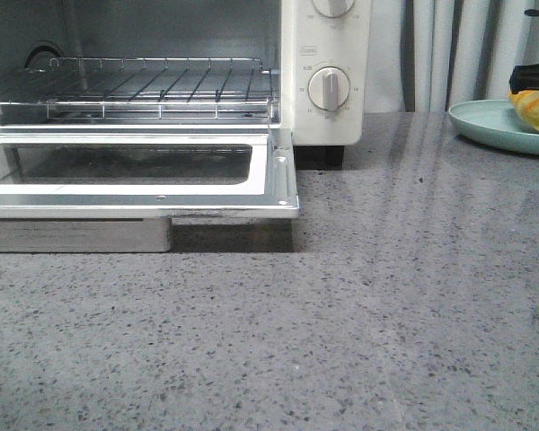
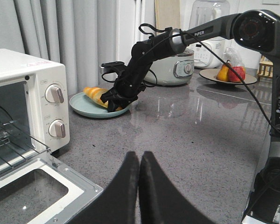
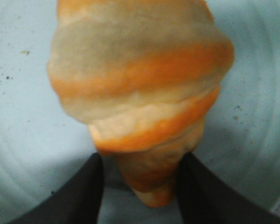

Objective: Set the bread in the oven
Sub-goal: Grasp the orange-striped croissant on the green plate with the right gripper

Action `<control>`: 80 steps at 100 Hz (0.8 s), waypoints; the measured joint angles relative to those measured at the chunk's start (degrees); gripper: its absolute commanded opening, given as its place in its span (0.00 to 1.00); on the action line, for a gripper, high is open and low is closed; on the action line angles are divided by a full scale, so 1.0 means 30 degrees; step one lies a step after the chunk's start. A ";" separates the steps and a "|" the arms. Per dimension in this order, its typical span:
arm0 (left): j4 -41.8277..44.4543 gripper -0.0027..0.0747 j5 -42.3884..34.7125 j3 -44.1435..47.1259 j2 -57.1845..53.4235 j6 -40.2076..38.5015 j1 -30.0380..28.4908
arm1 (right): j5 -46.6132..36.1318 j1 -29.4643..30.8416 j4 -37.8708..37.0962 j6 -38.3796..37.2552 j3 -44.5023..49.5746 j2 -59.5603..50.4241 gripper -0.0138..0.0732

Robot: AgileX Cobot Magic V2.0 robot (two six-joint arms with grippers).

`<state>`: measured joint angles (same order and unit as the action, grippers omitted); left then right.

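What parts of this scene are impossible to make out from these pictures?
- Bread, front view: mostly cut off by the picture's edge, behind the right gripper.
- Oven, left wrist view: its left part is out of frame.
- Plate, right wrist view: blurred, rim mostly unseen, bread covers the middle.

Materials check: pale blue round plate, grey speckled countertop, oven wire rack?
Pale blue round plate: looks like glazed ceramic or melamine, smooth with a soft sheen. Grey speckled countertop: polished stone or quartz composite, since it mirrors the curtains. Oven wire rack: bright plated or stainless steel wire, shiny and thin.
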<state>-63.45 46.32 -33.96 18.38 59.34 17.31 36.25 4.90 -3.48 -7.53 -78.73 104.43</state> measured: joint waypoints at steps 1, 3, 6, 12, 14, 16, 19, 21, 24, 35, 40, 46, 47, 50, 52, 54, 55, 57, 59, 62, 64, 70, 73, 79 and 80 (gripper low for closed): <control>0.0042 0.01 0.0000 0.0000 0.0000 0.0000 0.0000 | 0.0000 0.0023 0.0000 0.0000 0.0005 0.0034 0.30; 0.0043 0.01 0.0027 0.0000 0.0000 0.0000 0.0000 | 0.0025 0.0049 0.0000 0.0000 0.0005 0.0024 0.23; 0.0084 0.01 0.0027 0.0000 0.0000 0.0000 0.0000 | 0.0025 0.0049 0.0000 0.0000 -0.0006 0.0024 0.14; 0.0212 0.01 0.0027 0.0000 0.0000 0.0000 0.0000 | 0.0042 0.0101 -0.0114 -0.0019 -0.0041 0.0024 0.08; 0.0317 0.01 0.0027 0.0000 0.0000 0.0000 0.0000 | 0.0042 0.0101 -0.0114 -0.0019 -0.0041 0.0024 0.08; 0.0365 0.01 0.0027 0.0000 0.0000 0.0000 0.0000 | 0.0042 0.0125 -0.0114 -0.0019 -0.0041 0.0024 0.08; 0.0443 0.01 0.0027 0.0036 0.0000 0.0000 0.0000 | 0.0042 0.0125 -0.0114 -0.0019 -0.0049 0.0024 0.08; 0.0502 0.01 0.0027 0.0034 0.0000 0.0000 0.0000 | 0.0042 0.0125 -0.0114 -0.0019 -0.0049 -0.0018 0.08; 0.0612 0.01 0.0027 0.0034 0.0000 0.0000 0.0000 | 0.0005 0.0125 -0.0114 -0.0019 -0.0049 -0.0097 0.08; 0.0740 0.01 0.0027 0.0034 0.0000 0.0000 0.0000 | -0.0180 0.0125 0.0171 -0.0019 -0.0049 -0.0742 0.08; 0.0785 0.01 0.0027 0.0034 0.0000 0.0000 0.0000 | -0.0553 -0.0061 0.0229 -0.0019 -0.0094 -0.1445 0.08; 0.0785 0.01 0.0027 0.0034 0.0000 0.0000 0.0000 | -0.1375 -0.0393 0.0229 -0.0019 -0.0171 -0.2753 0.08; 0.0785 0.01 0.0027 0.0034 0.0000 0.0000 0.0000 | -0.1483 -0.0508 0.0229 0.0028 -0.0204 -0.2922 0.08; 0.0785 0.01 0.0027 0.0034 0.0000 0.0000 0.0000 | -0.1920 -0.0769 0.0229 0.0141 -0.0213 -0.3830 0.08; 0.0785 0.01 0.0027 0.0034 0.0000 0.0000 0.0000 | -0.2256 -0.1000 0.0229 0.0230 -0.0213 -0.4401 0.08; 0.0785 0.01 0.0027 0.0069 0.0000 0.0000 0.0000 | -0.2592 -0.1249 0.0229 0.0369 -0.0248 -0.4790 0.08; 0.0785 0.01 0.0027 0.0070 0.0000 0.0000 0.0000 | -0.2813 -0.1336 0.0229 0.0418 -0.0244 -0.5191 0.08; 0.0785 0.01 0.0027 0.0070 0.0000 0.0000 0.0000 | -0.3023 -0.1623 0.0229 0.0581 -0.0244 -0.5785 0.08; 0.0798 0.01 0.0027 0.0070 0.0000 0.0000 0.0000 | -0.3325 -0.1936 0.0229 0.0711 -0.0288 -0.6376 0.08; 0.0798 0.01 0.0027 0.0070 0.0000 0.0000 0.0000 | -0.3772 -0.2405 0.0229 0.0851 -0.0323 -0.7161 0.08; 0.0798 0.01 0.0027 0.0070 0.0000 0.0000 0.0000 | -0.3943 -0.2803 0.0229 0.0932 -0.0364 -0.7732 0.08; 0.0798 0.01 0.0027 0.0070 0.0000 0.0000 0.0000 | -0.4583 -0.3998 0.0195 0.1098 -0.0399 -0.9217 0.08; 0.0798 0.01 0.0027 0.0070 0.0000 0.0000 0.0000 | -0.4751 -0.4851 0.0158 0.1135 -0.0399 -1.0042 0.08; 0.0828 0.01 0.0027 0.0070 0.0000 0.0000 0.0000 | -0.4967 -0.6391 0.0089 0.1220 -0.0399 -1.1152 0.08; 0.0828 0.01 0.0027 0.0070 0.0000 0.0000 0.0000 | -0.4967 -0.6794 0.0089 0.1217 -0.0399 -1.1383 0.08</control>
<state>-60.97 46.40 -33.75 18.38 59.34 17.31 21.35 -15.48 -3.21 -3.88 -79.93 70.28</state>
